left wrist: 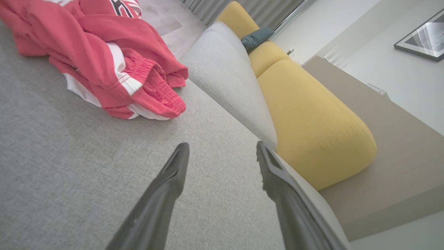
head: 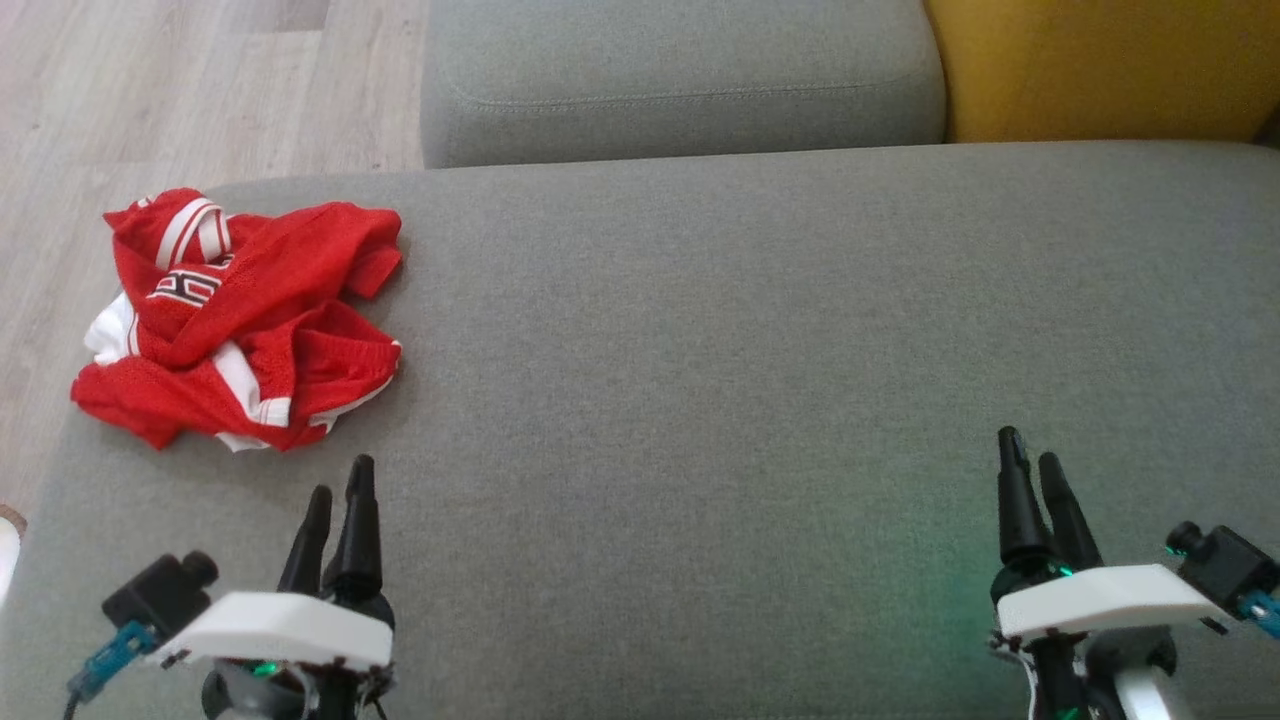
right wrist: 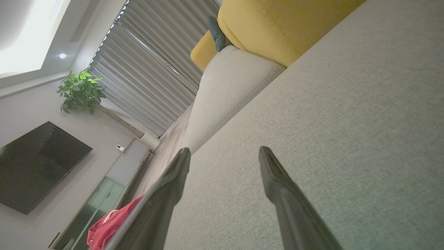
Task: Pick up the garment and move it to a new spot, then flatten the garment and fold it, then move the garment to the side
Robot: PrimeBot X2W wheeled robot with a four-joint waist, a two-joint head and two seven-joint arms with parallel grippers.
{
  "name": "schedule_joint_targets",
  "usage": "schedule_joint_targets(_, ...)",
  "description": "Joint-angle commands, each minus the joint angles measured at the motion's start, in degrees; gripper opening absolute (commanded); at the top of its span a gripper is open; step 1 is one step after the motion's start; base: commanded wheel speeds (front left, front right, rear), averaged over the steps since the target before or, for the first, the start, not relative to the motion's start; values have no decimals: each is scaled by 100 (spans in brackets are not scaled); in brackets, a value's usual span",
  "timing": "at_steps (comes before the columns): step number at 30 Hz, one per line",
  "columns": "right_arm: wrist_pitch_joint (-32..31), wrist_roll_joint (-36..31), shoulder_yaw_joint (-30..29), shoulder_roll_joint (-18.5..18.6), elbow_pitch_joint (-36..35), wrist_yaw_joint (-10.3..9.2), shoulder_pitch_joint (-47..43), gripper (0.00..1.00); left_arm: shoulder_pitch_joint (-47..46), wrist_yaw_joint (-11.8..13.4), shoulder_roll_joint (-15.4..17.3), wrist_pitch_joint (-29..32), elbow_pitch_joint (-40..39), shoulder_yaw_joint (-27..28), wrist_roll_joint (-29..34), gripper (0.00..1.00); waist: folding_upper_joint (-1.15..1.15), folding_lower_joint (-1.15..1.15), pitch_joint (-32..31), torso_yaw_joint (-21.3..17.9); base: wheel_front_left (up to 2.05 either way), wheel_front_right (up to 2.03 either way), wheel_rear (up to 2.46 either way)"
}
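Observation:
A crumpled red garment with white trim and a black-and-white logo lies in a heap on the grey cushion's far left corner. In the left wrist view the garment sits at the upper left, ahead of the fingers. My left gripper hovers open just below and right of the heap, not touching it; its jaws stand apart with nothing between them, left gripper. My right gripper is open and empty over bare cushion at the lower right, right gripper. A red corner of the garment peeks past its left finger.
The wide grey seat cushion spreads between the grippers. A grey back cushion and a yellow cushion stand behind it. Wooden floor lies beyond the cushion's left edge.

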State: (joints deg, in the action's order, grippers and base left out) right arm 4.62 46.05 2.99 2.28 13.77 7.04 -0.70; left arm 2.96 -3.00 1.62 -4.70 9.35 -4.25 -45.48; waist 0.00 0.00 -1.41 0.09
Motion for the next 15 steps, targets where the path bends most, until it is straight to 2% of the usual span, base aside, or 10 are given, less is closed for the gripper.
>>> schedule_joint_targets(1,71,-150,97,34,-187,25,175,100,-129,13,78,-57,-234,77,143,100,0,0,-2,1,0,0,0)
schedule_joint_targets(15,308,-1263,279,41,-229,30,159,100,21,57,90,-296,-365,-15,1210,100,0,0,-48,9,0,0,0)
